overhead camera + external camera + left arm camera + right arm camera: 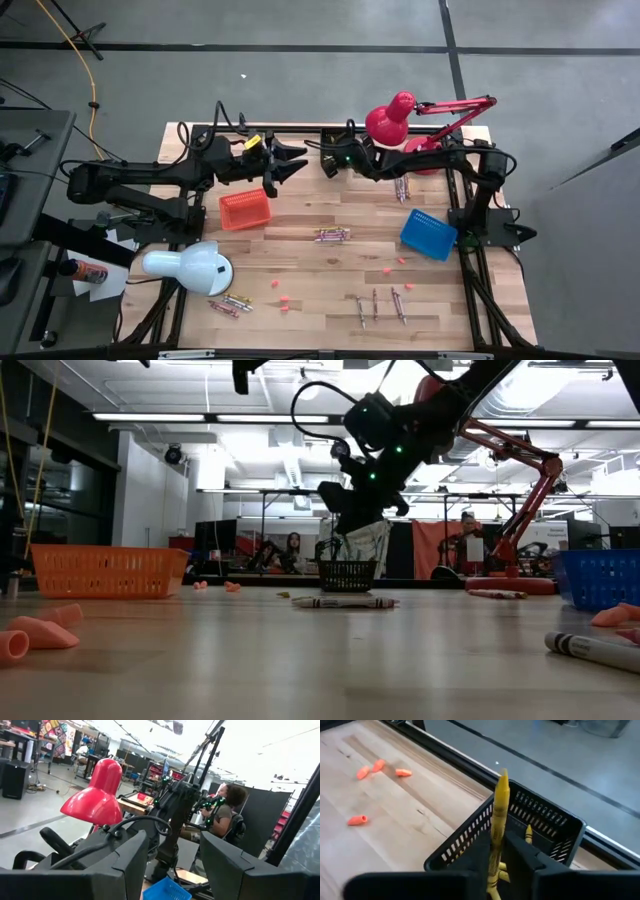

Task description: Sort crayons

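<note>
My right gripper (501, 845) is over the small black basket (520, 837) at the table's far middle, with a yellow crayon (500, 805) between its fingers. Another yellow crayon (527, 834) lies inside that basket. In the high view my right gripper (330, 160) faces my left gripper (285, 162), which hangs open and empty above the table beside it. More crayons lie flat on the wood: a bunch at the middle (332, 235), some near the red lamp (401, 188), and others along the near edge (380, 303). My right gripper has the yellow crayon's wrapped lower part (496, 852) between its two fingers. The crayon runs along the fingers, its pointed end (503, 774) sticking out past the fingertips. The fingers slant down from the table's right. The crayon is clear of the table, above the black basket's near wall.
An orange basket (245, 208) stands left of the middle and a blue basket (428, 233) at the right. A red lamp (395, 120) is at the far edge, a white lamp (190, 268) at the near left. Small pink pencil-cap erasers dot the wood.
</note>
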`<action>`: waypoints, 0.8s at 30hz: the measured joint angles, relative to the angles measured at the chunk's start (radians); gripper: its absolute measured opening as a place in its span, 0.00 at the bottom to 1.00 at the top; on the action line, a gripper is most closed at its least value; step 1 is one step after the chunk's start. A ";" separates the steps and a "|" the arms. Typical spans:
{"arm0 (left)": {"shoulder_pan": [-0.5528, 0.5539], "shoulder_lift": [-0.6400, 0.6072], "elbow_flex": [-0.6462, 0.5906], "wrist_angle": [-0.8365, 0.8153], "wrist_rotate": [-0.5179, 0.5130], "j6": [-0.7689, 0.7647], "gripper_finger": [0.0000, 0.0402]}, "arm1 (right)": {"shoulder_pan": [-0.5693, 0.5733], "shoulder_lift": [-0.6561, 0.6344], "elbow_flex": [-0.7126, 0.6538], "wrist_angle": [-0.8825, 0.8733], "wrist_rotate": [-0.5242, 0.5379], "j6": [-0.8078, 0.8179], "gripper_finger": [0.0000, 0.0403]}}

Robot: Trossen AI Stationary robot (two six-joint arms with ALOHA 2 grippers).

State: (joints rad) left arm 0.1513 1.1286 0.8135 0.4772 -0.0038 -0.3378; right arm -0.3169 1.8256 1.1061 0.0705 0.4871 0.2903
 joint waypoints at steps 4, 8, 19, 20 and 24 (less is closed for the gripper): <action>0.000 0.000 0.000 -0.001 -0.001 0.000 0.41 | 0.001 0.000 0.000 0.000 -0.022 0.001 0.31; 0.000 0.000 0.000 -0.001 -0.001 0.000 0.41 | 0.009 -0.036 0.000 -0.006 -0.103 -0.021 0.43; 0.000 0.000 0.000 -0.082 0.047 0.000 0.41 | 0.098 -0.312 -0.059 -0.350 -0.564 -0.153 0.47; 0.000 0.000 0.000 -0.096 0.056 0.000 0.41 | 0.123 -0.347 -0.085 -0.377 -0.569 -0.154 0.47; 0.000 0.000 0.000 -0.169 0.076 -0.001 0.41 | 0.224 -0.492 -0.216 -0.375 -0.570 -0.073 0.47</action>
State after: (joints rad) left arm 0.1510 1.1286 0.8135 0.3082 0.0721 -0.3387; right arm -0.0930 1.3335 0.8905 -0.3049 -0.0832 0.2174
